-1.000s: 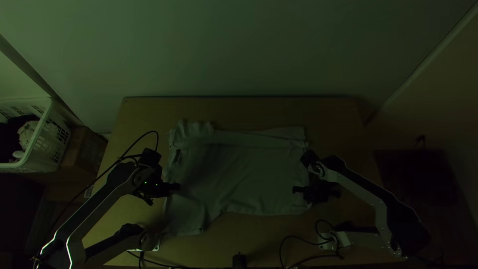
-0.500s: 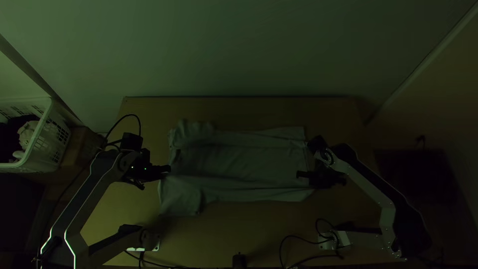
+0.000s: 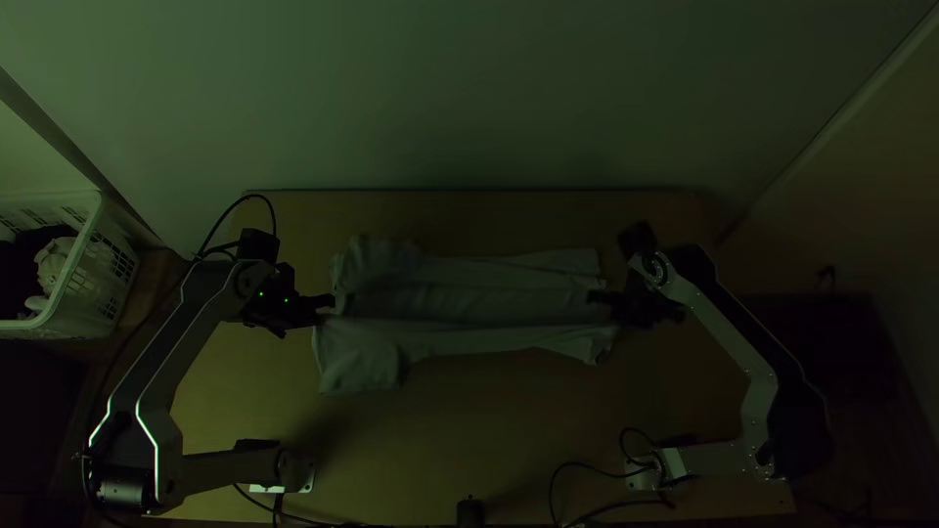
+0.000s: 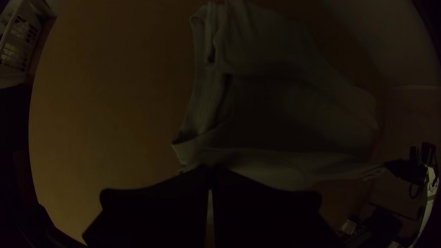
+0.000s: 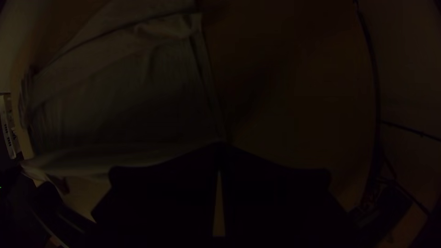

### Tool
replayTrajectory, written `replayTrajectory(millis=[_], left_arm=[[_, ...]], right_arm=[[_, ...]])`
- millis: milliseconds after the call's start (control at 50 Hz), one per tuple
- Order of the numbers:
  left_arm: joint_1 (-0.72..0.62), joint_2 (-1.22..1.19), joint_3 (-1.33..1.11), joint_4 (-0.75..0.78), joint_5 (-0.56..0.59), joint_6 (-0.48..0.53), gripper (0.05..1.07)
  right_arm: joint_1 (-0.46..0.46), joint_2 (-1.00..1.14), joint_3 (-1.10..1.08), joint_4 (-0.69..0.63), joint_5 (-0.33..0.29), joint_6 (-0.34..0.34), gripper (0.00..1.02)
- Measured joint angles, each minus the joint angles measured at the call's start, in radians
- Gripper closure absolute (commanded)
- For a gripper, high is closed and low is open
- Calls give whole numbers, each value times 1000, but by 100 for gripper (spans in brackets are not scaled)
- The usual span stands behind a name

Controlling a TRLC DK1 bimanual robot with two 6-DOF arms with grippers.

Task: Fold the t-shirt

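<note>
1. While the shirt (image 3: 460, 338) stretches across the middle of the top view on the table (image 3: 548, 440), its lower side is drawn up between two grips; cloth bunched at its upper left.
2. Left gripper (image 3: 328, 301), left of centre: fingers closed, pinching the shirt's left end.
3. Right gripper (image 3: 597, 296), right of centre: fingers closed on the right end.
4. White basket (image 3: 108, 279), far left, cloth inside.

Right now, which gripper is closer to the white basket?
The left gripper, pinching the t-shirt at the end facing the white basket. The right gripper pinches the opposite end, farther from it.
</note>
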Motion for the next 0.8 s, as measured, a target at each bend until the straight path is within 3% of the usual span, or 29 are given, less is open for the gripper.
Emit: replayTrajectory(millis=[800], left_arm=[[27,453,485,-7,7,0,104]], right_arm=[[-76,470,499,31,10,-55,100]])
